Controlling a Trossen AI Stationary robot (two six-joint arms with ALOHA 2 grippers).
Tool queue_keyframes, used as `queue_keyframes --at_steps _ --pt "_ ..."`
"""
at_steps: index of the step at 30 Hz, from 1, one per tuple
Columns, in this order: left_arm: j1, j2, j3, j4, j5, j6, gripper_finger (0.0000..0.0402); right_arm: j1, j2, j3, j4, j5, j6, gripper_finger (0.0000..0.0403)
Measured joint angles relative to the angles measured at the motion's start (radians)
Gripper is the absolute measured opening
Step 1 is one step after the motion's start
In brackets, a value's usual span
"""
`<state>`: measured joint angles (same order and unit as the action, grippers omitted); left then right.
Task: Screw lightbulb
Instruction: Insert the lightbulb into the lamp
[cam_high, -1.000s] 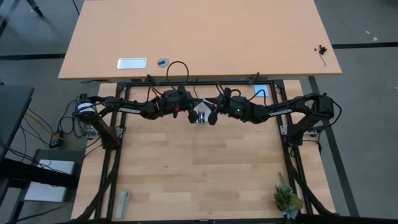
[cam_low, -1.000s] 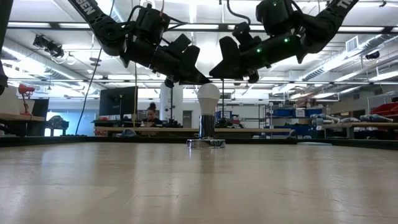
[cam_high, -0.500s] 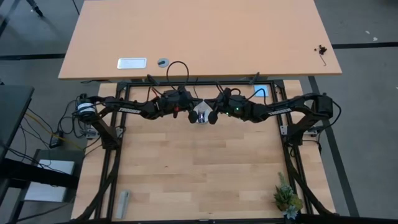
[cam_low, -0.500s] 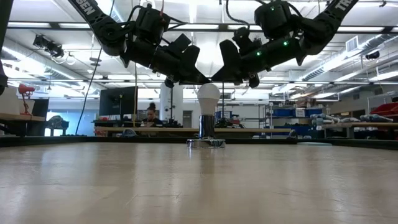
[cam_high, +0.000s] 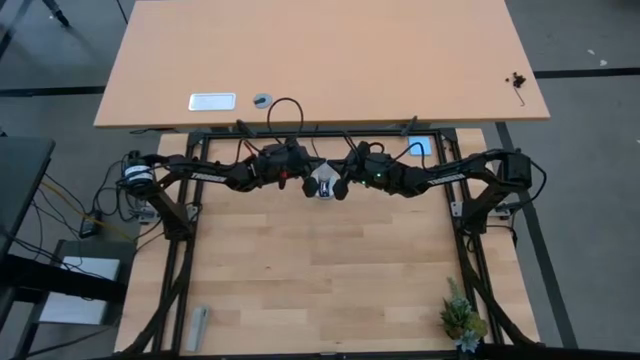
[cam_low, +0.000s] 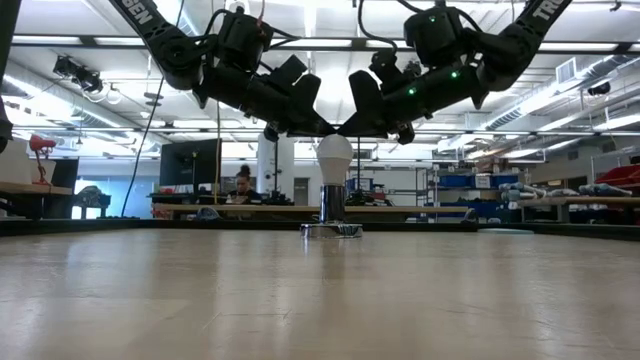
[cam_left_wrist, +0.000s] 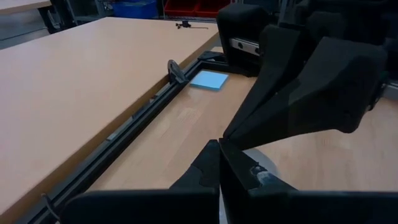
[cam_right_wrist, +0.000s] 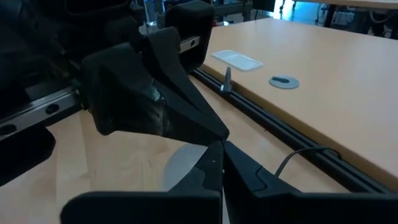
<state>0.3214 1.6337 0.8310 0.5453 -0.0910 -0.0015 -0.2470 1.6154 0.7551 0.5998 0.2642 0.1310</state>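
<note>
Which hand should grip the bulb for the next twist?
Hard to separate: left hand and right hand meet tip to tip just above the bulb. Neither grips it; both look shut, so either must open first.

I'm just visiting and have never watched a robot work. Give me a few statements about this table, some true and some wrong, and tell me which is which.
1. The lightbulb stands upright in a round silvery socket base. True.
2. The bulb lies on its side on the table. False: it stands upright, glass end up.
3. The left claw and the right claw meet just above the top of the bulb. True.
4. A small potted plant sits at one corner of the table. True.
5. The right arm is parked far from the bulb. False: its claw is right over the bulb.
</note>
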Motion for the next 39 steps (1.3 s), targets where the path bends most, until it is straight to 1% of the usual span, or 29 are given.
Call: queue_keyframes --at_steps 5,13,25,28,34,39 --pt "0.001 -0.009 0.0 -0.006 -0.001 0.007 0.0002 0.001 -0.001 0.002 -0.01 -0.01 -0.001 0.0009" --pt "0.011 -0.073 -0.003 -0.024 -0.016 0.026 0.0002 0.002 -0.001 0.002 -0.012 -0.053 -0.002 0.0009" --pt "0.013 -0.083 -0.001 -0.027 -0.013 0.03 0.0003 0.002 0.0 0.001 -0.021 -0.053 -0.015 0.0009" --pt "0.013 -0.083 -0.025 0.05 0.015 0.046 0.0002 0.001 0.0 0.0 -0.02 -0.053 -0.021 0.0009" --pt "0.013 -0.083 -0.125 0.255 0.118 0.021 0.0001 0.0 0.001 0.0 -0.021 -0.052 -0.021 0.0009" --pt "0.011 -0.084 -0.196 0.346 0.13 0.019 0.0002 0.0 0.001 0.0 -0.024 -0.052 -0.022 0.0009"
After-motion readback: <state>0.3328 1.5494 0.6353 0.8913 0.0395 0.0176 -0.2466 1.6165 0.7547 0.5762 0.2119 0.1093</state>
